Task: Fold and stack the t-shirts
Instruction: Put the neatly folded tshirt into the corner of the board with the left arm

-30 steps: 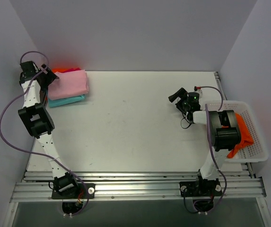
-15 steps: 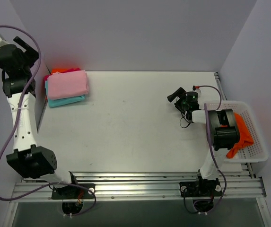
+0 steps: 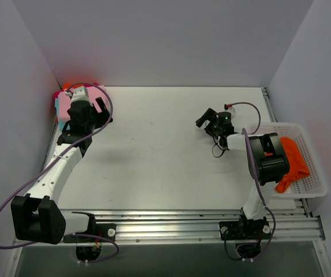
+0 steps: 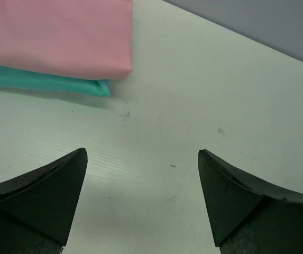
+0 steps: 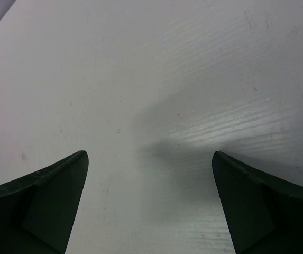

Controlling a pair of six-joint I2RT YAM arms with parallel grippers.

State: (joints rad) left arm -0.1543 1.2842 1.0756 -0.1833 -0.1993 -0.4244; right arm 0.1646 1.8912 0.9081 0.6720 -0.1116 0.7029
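A folded pale pink t-shirt (image 4: 56, 37) lies on top of a folded teal t-shirt (image 4: 45, 82) at the table's far left corner. In the top view my left arm covers most of this stack; a strip of pink (image 3: 63, 109) and a bit of orange (image 3: 67, 86) behind it show. My left gripper (image 3: 103, 112) is open and empty just right of the stack, over bare table (image 4: 140, 201). My right gripper (image 3: 203, 119) is open and empty low over bare table (image 5: 148, 201). A bright orange t-shirt (image 3: 293, 161) lies crumpled in the basket.
A white mesh basket (image 3: 315, 173) stands at the right edge of the table, beside my right arm. Grey walls close in the back and both sides. A metal rail (image 3: 165, 222) runs along the near edge.
My left arm has swung in from the far left wall and now reaches high over the table beside the stack. My right gripper has shifted a little to the left.
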